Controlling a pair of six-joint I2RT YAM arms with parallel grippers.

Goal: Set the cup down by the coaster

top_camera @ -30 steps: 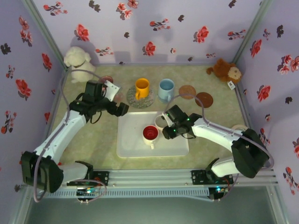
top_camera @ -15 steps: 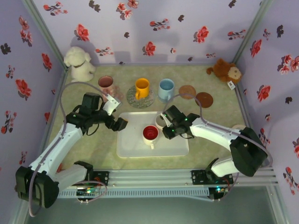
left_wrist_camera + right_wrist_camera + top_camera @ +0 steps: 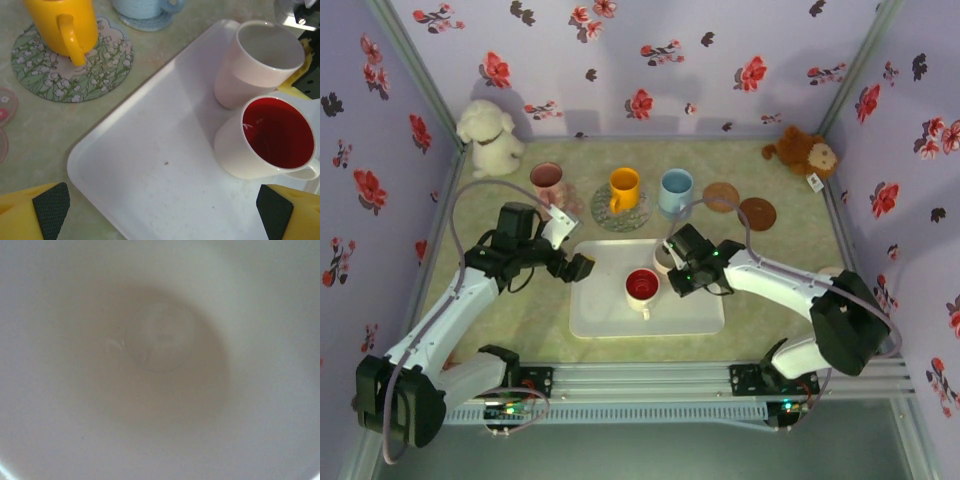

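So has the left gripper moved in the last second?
Yes. The left gripper has pulled back from the pink cup toward the near table edge, ending beside the left edge of the white tray.

1. The tray (image 3: 605,305) lies mid-table, between my arms.
2. On it, the near cup (image 3: 642,286) sits right beside the far cup (image 3: 663,258), which stands behind it.
3. Behind the tray, left to right: lone cup (image 3: 547,180), second cup (image 3: 623,186) on a wide coaster (image 3: 605,216), third cup (image 3: 675,190) on a small coaster (image 3: 145,22), inner bare coaster (image 3: 722,196), outer bare coaster (image 3: 757,213).
4. A left toy (image 3: 488,135) and a right toy (image 3: 805,152) sit in the back corners.
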